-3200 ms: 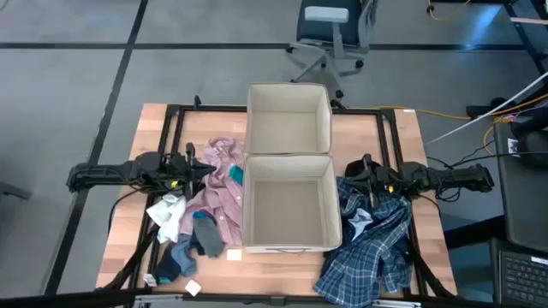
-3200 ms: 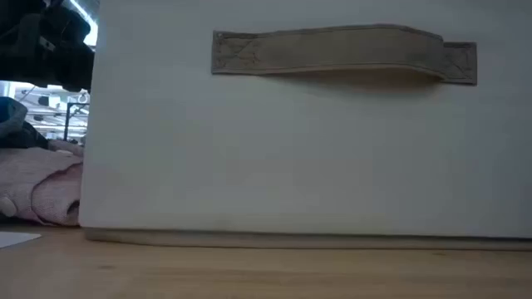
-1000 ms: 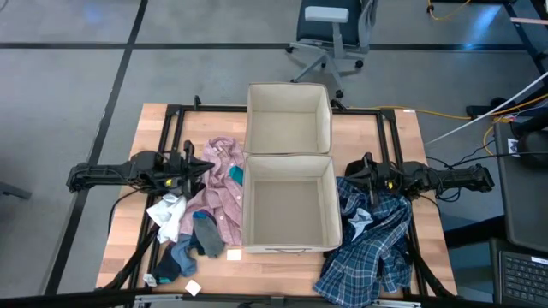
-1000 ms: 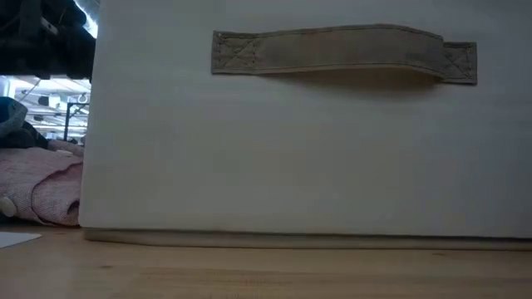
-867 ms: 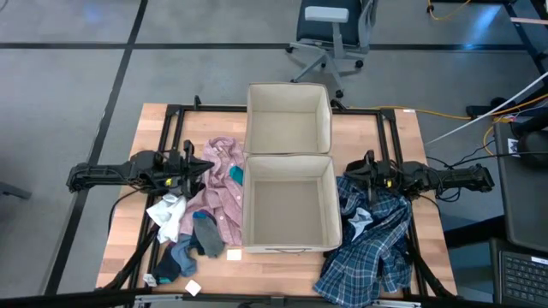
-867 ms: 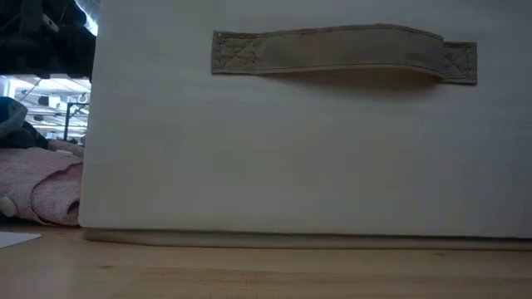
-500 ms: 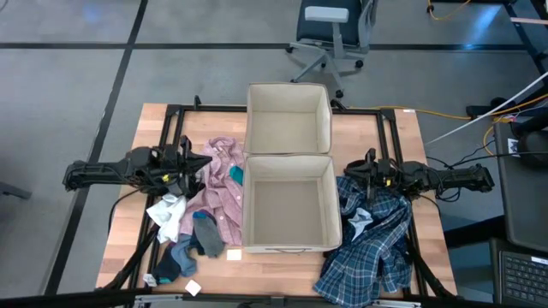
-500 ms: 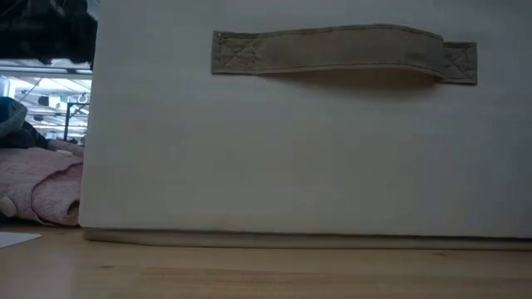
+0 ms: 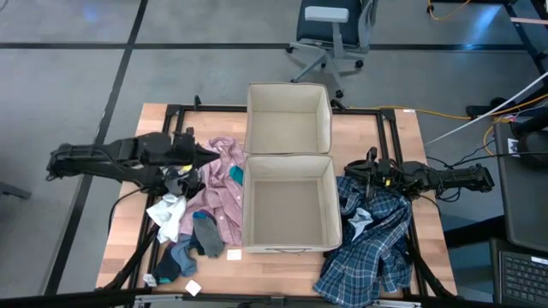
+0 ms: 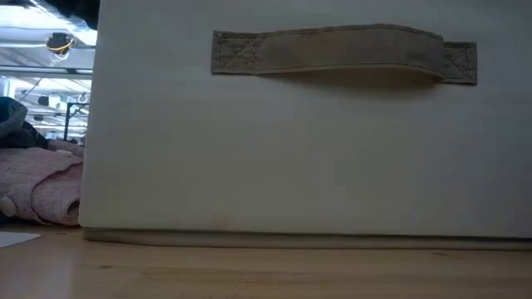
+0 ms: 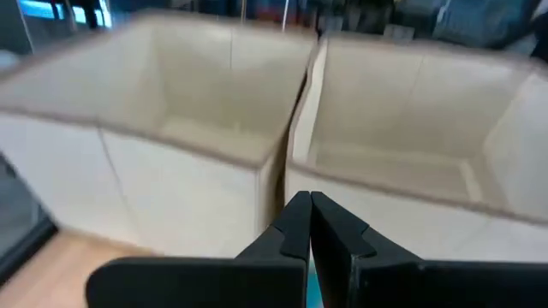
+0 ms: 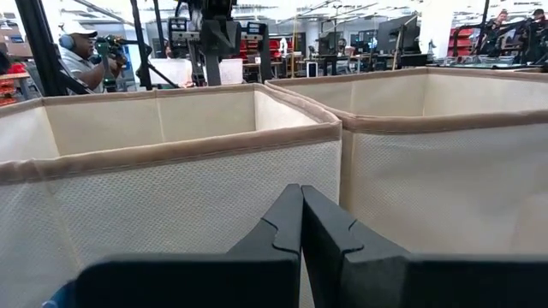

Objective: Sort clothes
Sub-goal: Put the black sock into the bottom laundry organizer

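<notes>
While both bins (image 9: 288, 162) are sitting empty at the surface's (image 9: 402, 137) centre, we are holding the left tool (image 9: 204, 156) clenched over the pink shirt (image 9: 214, 192) at nine o'clock and the right tool (image 9: 354, 175) clenched above the plaid shirt (image 9: 377, 244) at three, grasping nothing, presumably poised to pick

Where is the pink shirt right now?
In the high view the pink shirt lies on the table's left side, right against the near beige bin, with the white top beside it and the socks at its near edge.

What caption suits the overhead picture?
Two empty beige fabric bins sit between a pink shirt and a blue-white plaid shirt.
</notes>
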Robot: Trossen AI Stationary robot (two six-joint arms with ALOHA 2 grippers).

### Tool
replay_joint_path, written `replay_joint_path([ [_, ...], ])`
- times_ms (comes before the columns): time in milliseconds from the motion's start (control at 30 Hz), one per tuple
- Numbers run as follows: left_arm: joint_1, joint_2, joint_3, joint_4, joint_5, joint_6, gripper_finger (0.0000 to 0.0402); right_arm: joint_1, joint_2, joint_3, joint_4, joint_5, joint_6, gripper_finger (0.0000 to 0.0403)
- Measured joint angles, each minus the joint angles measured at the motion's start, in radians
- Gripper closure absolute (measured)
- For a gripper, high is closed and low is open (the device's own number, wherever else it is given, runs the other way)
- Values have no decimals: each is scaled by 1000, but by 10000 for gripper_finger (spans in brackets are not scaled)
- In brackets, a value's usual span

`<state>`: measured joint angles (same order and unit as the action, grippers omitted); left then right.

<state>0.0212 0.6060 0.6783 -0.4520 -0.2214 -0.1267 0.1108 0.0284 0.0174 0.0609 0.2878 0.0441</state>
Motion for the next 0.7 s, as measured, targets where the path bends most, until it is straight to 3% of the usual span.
replay_joint_path([
  [167, 0, 127, 160, -288, 9, -76, 402, 0, 0, 0, -3, 0, -16, 395],
  [300, 0, 197, 235, -456, 89, -158, 402, 0, 0, 1, -4, 13, -31, 395],
  [500, -3, 280, 244, -593, 229, -294, 402, 0, 0, 2, -6, 35, -27, 395],
  [700, -8, 399, 244, -774, 216, -391, 402, 0, 0, 2, -7, 35, -27, 395],
])
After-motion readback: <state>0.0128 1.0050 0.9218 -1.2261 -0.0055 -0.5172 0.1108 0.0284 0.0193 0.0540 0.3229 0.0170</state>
